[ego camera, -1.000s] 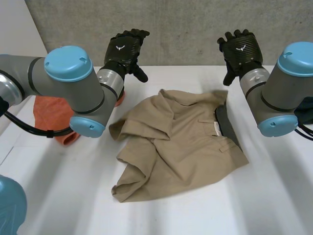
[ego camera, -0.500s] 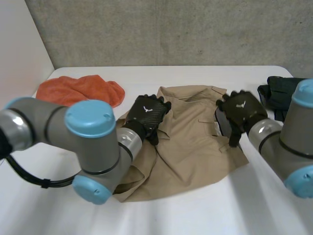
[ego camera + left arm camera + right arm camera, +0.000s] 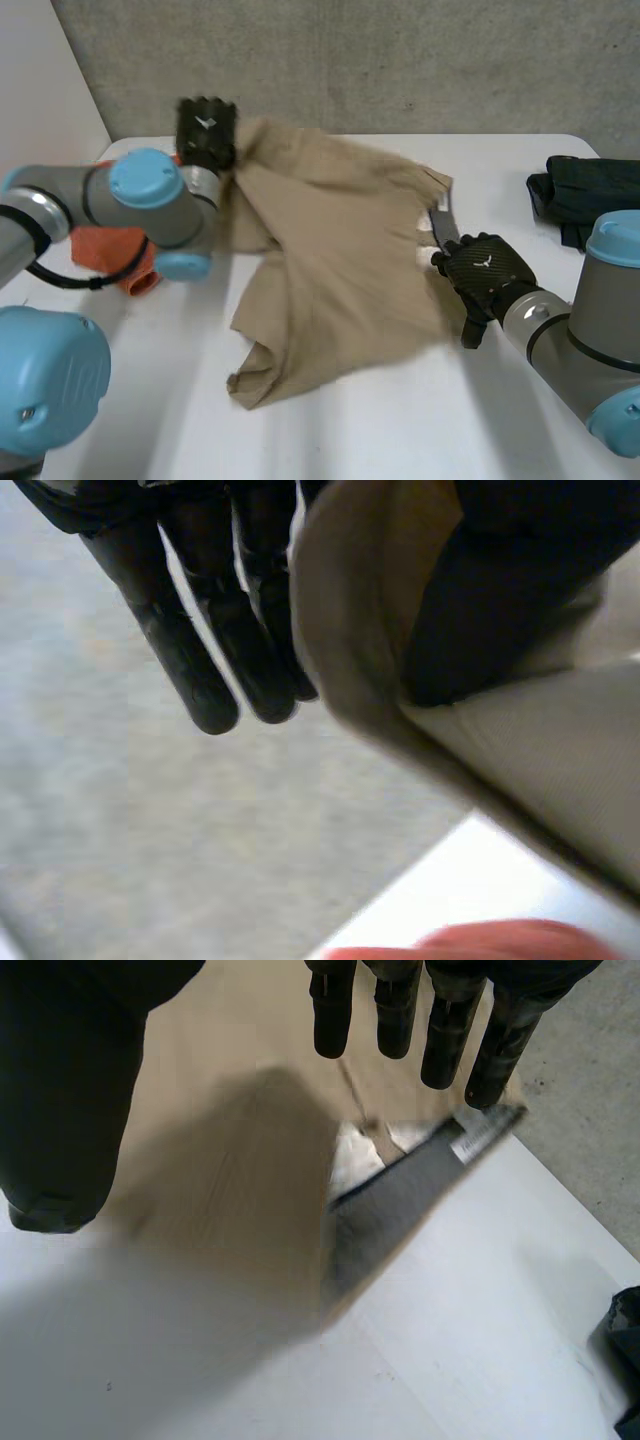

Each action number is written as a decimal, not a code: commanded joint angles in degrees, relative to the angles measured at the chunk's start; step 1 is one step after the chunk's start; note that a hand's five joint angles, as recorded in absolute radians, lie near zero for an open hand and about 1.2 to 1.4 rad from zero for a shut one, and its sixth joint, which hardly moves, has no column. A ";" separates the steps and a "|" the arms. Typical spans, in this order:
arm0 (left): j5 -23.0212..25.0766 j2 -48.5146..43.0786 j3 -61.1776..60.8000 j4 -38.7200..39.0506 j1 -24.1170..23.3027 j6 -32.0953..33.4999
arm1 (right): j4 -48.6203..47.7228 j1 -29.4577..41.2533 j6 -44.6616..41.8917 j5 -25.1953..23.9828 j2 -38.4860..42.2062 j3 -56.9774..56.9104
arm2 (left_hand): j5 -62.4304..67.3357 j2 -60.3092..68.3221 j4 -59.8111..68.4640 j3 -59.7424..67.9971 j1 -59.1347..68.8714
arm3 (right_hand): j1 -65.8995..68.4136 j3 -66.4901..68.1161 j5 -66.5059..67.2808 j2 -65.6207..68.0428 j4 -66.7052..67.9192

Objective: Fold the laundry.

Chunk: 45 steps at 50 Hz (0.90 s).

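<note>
Your garment [image 3: 330, 260] hangs from a raised part at the far left and slopes down to the table [image 3: 420, 430]. Its near hem and right side lie rumpled on the surface.

The left hand [image 3: 205, 132] carries the high part. In its wrist view, a fold of cloth is pinched between fingers and thumb. The right hand [image 3: 482, 272] sits low at the garment's right edge, just beside a grey strip [image 3: 441, 222] that sticks out there. Its fingers are straight and apart from the thumb with nothing between them, so it holds nothing.

Watch these risks:
- **One-sided hold.** Only one hand has the cloth, and it grips a fold, not a clean corner. If you lift further, the weight may pull the fold out of the pinch.
- **Twisting.** With the right side loose, the hanging cloth will likely twist, and the hem may drag and bunch.
- **Wrong layer.** If you close the right hand where it is, it may catch the strip or only the top layer, and the spread would come out crooked.
- **Snagging on the left.** The orange cloth [image 3: 100, 248] lies under the left arm, and a low sweep could snag it.

The dark cloth [image 3: 585, 195] is well apart.
</note>
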 commanded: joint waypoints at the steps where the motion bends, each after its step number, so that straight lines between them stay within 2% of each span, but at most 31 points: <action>1: 3.67 4.47 -3.17 0.19 0.78 -5.82 | 0.39 -0.02 0.06 -0.20 -1.89 1.26 | -53.17 -55.74 -55.87 -55.32 -52.48 | -1.67 -2.28 -3.66 -2.77 -3.59; 5: 6.85 10.63 -12.05 0.89 0.79 -7.67 | 0.48 -0.19 -0.03 -0.38 -2.34 1.79 | -53.17 -55.74 -55.87 -55.32 -52.48 | -1.67 -2.28 -3.66 -2.77 -3.59; 15: 6.59 21.09 -29.90 0.10 -1.24 -7.77 | 0.04 -0.28 -1.87 -0.64 -2.86 1.88 | -52.96 -55.53 -55.65 -55.10 -52.27 | -1.67 -2.28 -3.66 -2.77 -3.59; 20: 6.68 31.36 -43.50 -4.80 -2.38 -7.94 | -0.13 -1.25 -4.86 -2.48 -2.78 1.44 | -48.93 -51.50 -51.63 -51.08 -48.24 | -1.67 -2.28 -3.66 -2.77 -3.59; 27: 6.50 40.61 -56.45 -12.90 -5.98 -8.12 | -0.04 -3.62 -8.55 -8.02 -2.16 0.74 | -46.40 -48.97 -49.10 -48.55 -45.71 | 1.61 1.00 -0.39 0.50 -0.31; 28: 6.50 42.53 -59.59 -14.56 -6.42 -8.20 | -0.04 -3.71 -8.99 -8.72 -1.90 0.56 | -42.07 -44.64 -44.76 -44.21 -41.38 | 1.61 1.00 -0.38 0.51 -0.31; 33: 6.42 46.15 -67.26 -17.74 -7.65 -9.34 | -0.22 -4.59 -12.94 -12.67 1.17 -0.84 | -33.79 -36.36 -36.49 -35.94 -33.10 | 1.95 1.34 -0.05 0.84 0.03; 39: 6.50 48.44 -72.19 -20.20 -9.24 -12.86 | -0.22 -4.94 -17.95 -14.00 4.51 -3.04 | -26.89 -29.46 -29.58 -29.03 -26.20 | 3.79 3.18 1.80 2.69 1.87; 43: 6.77 49.05 -73.95 -21.87 -9.24 -15.76 | -0.22 -4.94 -20.59 -14.97 6.89 -4.62 | -26.88 -29.45 -29.58 -29.03 -26.19 | 11.85 11.24 9.85 10.74 9.93; 45: 6.77 49.14 -74.83 -22.40 -9.24 -16.90 | -0.40 -5.03 -21.56 -15.32 8.29 -5.59 | -27.89 -30.46 -30.58 -30.03 -27.20 | 22.09 21.48 20.10 20.99 20.17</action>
